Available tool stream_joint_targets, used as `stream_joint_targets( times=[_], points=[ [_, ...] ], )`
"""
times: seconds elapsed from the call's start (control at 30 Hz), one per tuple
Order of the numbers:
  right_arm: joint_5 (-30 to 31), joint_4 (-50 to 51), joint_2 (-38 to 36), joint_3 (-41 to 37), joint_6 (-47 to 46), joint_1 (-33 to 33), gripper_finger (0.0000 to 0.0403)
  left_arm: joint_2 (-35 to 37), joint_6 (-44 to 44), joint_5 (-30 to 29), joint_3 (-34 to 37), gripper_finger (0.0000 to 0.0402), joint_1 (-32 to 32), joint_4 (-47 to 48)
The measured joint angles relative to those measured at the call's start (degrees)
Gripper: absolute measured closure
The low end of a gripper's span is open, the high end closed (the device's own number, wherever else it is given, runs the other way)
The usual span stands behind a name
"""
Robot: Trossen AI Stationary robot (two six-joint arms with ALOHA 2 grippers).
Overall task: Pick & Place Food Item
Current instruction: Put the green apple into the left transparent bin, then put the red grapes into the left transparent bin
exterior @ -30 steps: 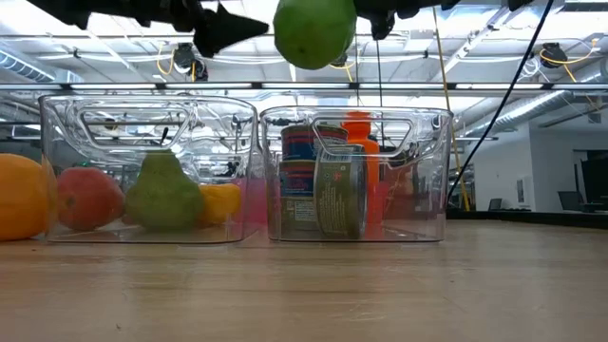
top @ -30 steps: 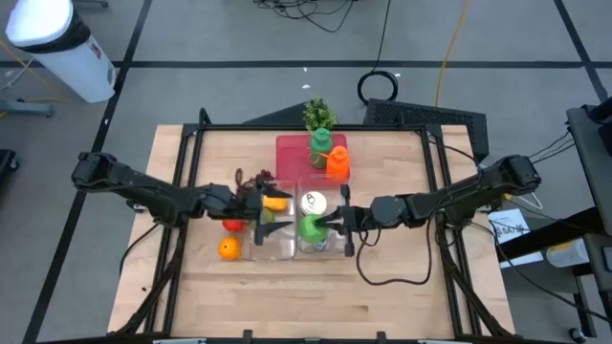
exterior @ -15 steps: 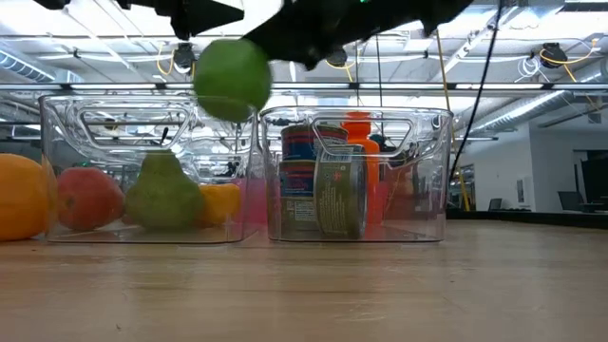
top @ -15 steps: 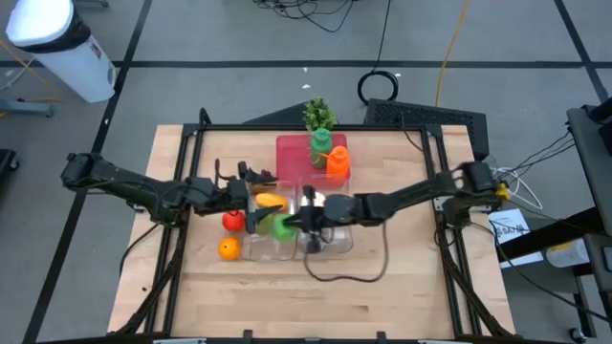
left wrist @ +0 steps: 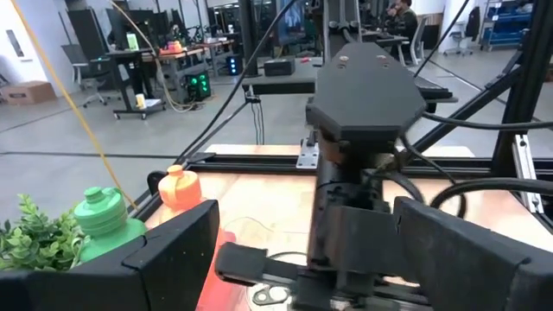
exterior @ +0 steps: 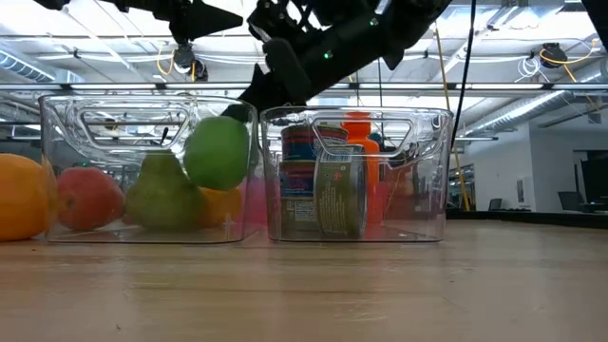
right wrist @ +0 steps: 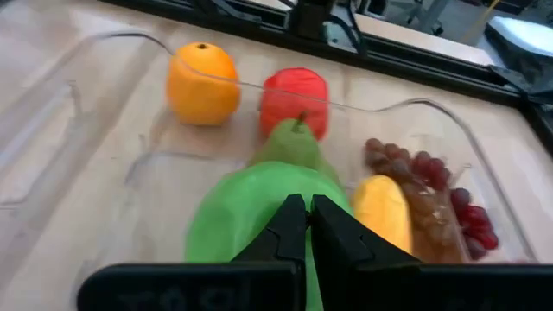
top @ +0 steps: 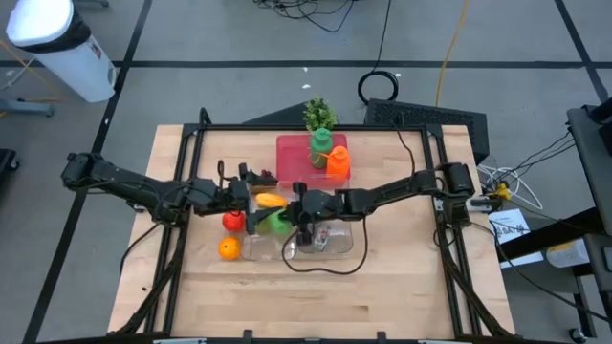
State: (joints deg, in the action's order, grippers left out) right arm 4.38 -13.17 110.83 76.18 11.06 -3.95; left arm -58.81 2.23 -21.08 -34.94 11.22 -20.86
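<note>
High view: right gripper (top: 290,225) reaches across from the right side and sits over the left clear bin (top: 251,250); green apple (top: 278,224) shows at its tip, beside the banana (top: 271,201). Left gripper (top: 251,201) waits at the far-left edge of the same bin, near the red apple (top: 230,222) and the orange (top: 228,248), both outside on the table (top: 382,287)

Low view: green apple (exterior: 218,153) hangs inside the left clear bin (exterior: 57,171), level with its upper half, not resting on anything. It is in front of the pear (exterior: 163,195) and just above the banana (exterior: 223,203). Right clear bin (exterior: 418,180) holds cans (exterior: 323,185)

Left wrist view: left gripper's fingers (left wrist: 164,255) stand wide apart, holding nothing; the other arm's wrist fills the middle

Right wrist view: right gripper's fingers (right wrist: 294,229) are pressed together with the green apple (right wrist: 251,220) just beyond them; the fruit appears carried by this gripper, though the contact itself is hidden. Pear (right wrist: 289,147), banana (right wrist: 383,212) and grapes (right wrist: 423,177) lie below

Step in hand: lowering the apple into the left bin

Advice: descend until the apple rests on the bin floor or fruit before releasing, aim for the free space beside the pear, and keep clear of the near wall and the waiting left gripper
</note>
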Motion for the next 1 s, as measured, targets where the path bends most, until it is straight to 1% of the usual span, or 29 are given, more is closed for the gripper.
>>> stream_joint_targets(
  times=[0.4, 0.5, 0.6, 0.83, 1.0],
  points=[
    [0.0, 1.3, 0.0, -0.1, 0.3, 0.2, 0.0400, 0.0, -0.2, 0.0, 0.0, 0.0050, 0.0, 0.1],
    [0.2, 1.0, 0.0, -0.5, 0.2, 0.3, 0.0393, 0.0, -0.2, 0.0, 0.0, 0.0050, 0.0, 0.1],
    [0.2, 1.1, 0.0, -0.7, 0.0, 0.6, 0.0370, 0.0, -0.2, 0.0, 0.0, 0.0050, 0.0, 0.1],
    [0.3, 1.5, 0.0, -0.8, -1.4, 2.1, 0.0291, 0.0, -0.5, 0.1, 0.0, 0.0050, 0.0, 0.1],
    [0.2, 1.9, -0.5, -0.8, -1.3, 2.1, 0.0251, 0.0, -5.8, 0.1, 0.0, 0.0050, 0.0, 2.2]
  ],
)
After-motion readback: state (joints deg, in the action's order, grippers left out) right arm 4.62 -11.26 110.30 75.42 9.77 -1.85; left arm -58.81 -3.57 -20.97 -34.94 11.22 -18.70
